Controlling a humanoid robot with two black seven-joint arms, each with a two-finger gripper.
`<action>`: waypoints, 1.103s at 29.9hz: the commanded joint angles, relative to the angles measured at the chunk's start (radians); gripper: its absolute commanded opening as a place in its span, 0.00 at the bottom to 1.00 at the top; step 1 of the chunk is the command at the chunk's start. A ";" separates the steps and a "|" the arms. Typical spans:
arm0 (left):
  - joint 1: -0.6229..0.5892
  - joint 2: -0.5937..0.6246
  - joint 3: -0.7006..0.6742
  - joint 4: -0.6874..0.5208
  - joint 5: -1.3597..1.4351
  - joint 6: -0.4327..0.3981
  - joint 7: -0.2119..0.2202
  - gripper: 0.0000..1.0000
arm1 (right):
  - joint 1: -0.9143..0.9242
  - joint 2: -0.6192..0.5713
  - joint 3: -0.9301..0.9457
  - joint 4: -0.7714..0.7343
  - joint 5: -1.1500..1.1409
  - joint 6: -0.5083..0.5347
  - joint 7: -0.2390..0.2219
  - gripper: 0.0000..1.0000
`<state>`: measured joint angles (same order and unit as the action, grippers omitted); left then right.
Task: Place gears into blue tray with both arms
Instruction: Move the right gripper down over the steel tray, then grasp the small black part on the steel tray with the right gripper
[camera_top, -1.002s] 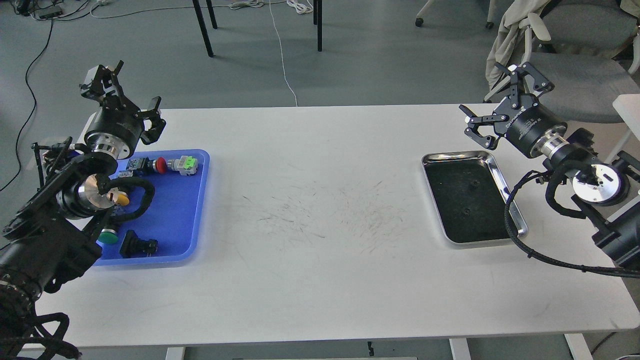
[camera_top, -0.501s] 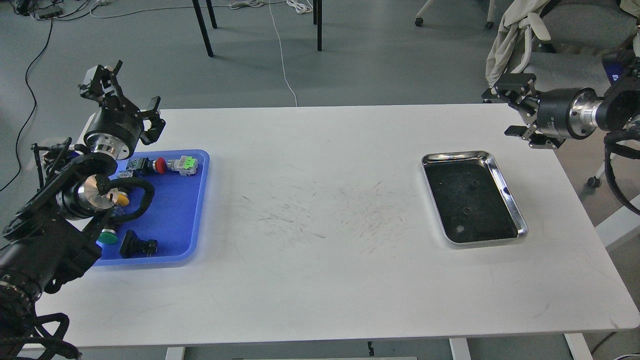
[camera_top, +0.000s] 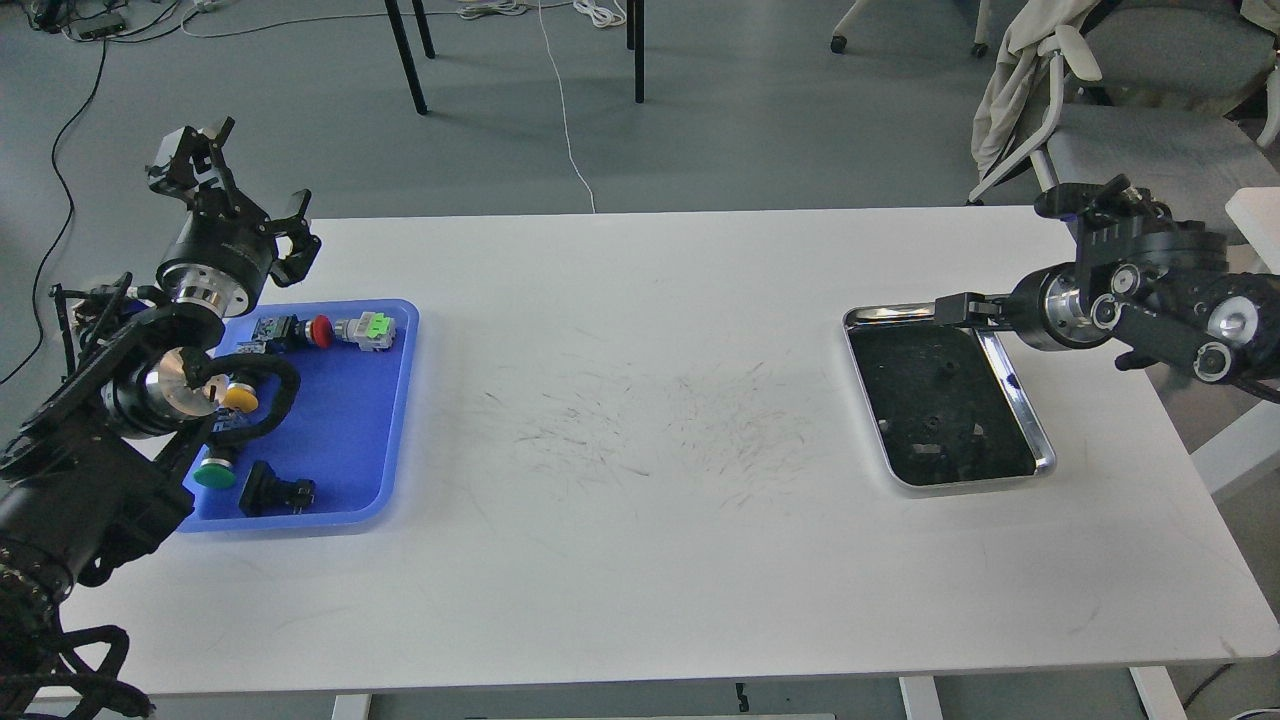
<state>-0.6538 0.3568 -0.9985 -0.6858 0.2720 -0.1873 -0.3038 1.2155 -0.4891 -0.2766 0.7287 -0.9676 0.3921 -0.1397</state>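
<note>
The blue tray (camera_top: 362, 420) lies at the left of the white table and holds coloured push buttons and a black switch block. Two tiny dark gears (camera_top: 945, 372) (camera_top: 930, 422) show faintly on the black lining of the steel tray (camera_top: 1042, 452) at the right. My left gripper (camera_top: 243, 183) hangs open above the blue tray's far left corner, with nothing between its fingers. My right gripper (camera_top: 950, 309) reaches in from the right, low over the steel tray's far rim. It is seen edge-on, so its fingers cannot be told apart.
In the blue tray are a red button (camera_top: 321, 331), a green-topped switch (camera_top: 372, 328), a yellow button (camera_top: 240, 398), a green button (camera_top: 213, 474) and a black block (camera_top: 272, 490). A chair (camera_top: 1130, 130) stands behind the table's right end.
My right arm swung round and brought its gripper down from behind the table's far right edge to the steel tray's far rim. My left gripper shifted slightly left.
</note>
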 joint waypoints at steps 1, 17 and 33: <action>0.000 0.005 0.000 0.000 -0.002 0.002 -0.001 0.98 | -0.042 0.015 -0.003 -0.041 0.000 -0.038 0.003 0.98; 0.000 0.010 0.000 0.000 -0.007 0.000 -0.015 0.98 | -0.105 0.119 -0.006 -0.115 -0.002 -0.096 0.005 0.93; 0.000 0.007 -0.002 -0.001 -0.008 0.000 -0.015 0.98 | -0.111 0.138 -0.049 -0.144 -0.002 -0.098 0.009 0.70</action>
<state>-0.6535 0.3644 -0.9995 -0.6874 0.2646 -0.1872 -0.3192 1.1050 -0.3524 -0.3211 0.5845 -0.9705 0.2940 -0.1303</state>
